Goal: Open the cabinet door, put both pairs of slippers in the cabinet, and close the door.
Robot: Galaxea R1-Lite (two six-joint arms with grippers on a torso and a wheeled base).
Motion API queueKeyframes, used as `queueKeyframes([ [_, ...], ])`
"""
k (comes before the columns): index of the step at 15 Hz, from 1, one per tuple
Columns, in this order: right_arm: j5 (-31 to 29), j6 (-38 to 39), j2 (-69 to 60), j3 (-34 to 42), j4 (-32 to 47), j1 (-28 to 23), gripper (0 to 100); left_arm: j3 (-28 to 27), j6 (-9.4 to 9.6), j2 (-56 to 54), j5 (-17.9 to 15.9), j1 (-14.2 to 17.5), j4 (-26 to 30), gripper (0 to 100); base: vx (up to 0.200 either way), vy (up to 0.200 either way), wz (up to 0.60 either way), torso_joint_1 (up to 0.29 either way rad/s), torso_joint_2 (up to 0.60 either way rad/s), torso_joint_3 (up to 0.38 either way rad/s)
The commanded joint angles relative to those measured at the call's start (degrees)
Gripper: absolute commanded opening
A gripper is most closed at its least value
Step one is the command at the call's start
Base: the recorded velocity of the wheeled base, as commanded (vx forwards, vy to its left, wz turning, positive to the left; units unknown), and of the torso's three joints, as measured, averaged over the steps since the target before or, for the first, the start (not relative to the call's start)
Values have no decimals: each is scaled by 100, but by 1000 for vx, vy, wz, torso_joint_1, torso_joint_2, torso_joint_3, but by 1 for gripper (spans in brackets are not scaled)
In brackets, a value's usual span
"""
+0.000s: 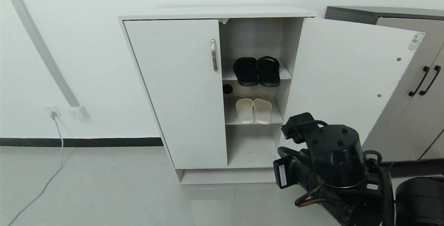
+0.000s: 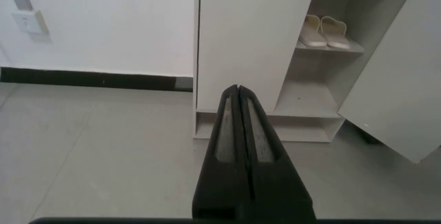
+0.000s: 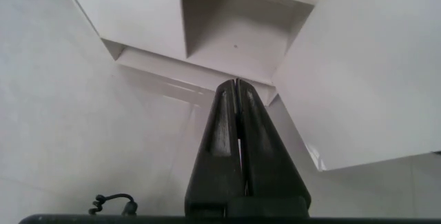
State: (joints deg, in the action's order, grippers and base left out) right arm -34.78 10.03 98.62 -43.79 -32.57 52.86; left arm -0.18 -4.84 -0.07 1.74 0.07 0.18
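The white cabinet (image 1: 175, 90) stands against the wall with its right door (image 1: 347, 80) swung open and its left door shut. Black slippers (image 1: 256, 70) sit side by side on the upper shelf; white slippers (image 1: 253, 110) rest on the middle shelf, and they appear again as the white slippers (image 2: 326, 31) in the left wrist view. My right arm sits low in front of the open door. My right gripper (image 3: 238, 93) is shut and empty, near the cabinet's base and the door's lower edge. My left gripper (image 2: 238, 96) is shut and empty, back over the floor.
A grey cabinet (image 1: 412, 90) with black handles stands right behind the open door. A wall socket (image 1: 52, 112) with a cable trailing over the tiled floor is on the left. The bottom compartment (image 1: 249, 148) holds nothing.
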Motion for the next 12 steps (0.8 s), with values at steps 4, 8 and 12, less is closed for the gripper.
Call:
queueKeyframes([
  [4, 15, 7, 43, 2, -3, -4, 0, 1, 1, 7, 1, -7, -1, 0, 0, 0, 0, 0, 0, 0],
  [8, 24, 16, 87, 11, -3, -4, 0, 1, 1, 7, 1, 1, -1, 0, 0, 0, 0, 0, 0, 0],
  [12, 24, 16, 105, 11, -3, -4, 0, 1, 1, 7, 1, 1, -1, 0, 0, 0, 0, 3, -125, -211],
])
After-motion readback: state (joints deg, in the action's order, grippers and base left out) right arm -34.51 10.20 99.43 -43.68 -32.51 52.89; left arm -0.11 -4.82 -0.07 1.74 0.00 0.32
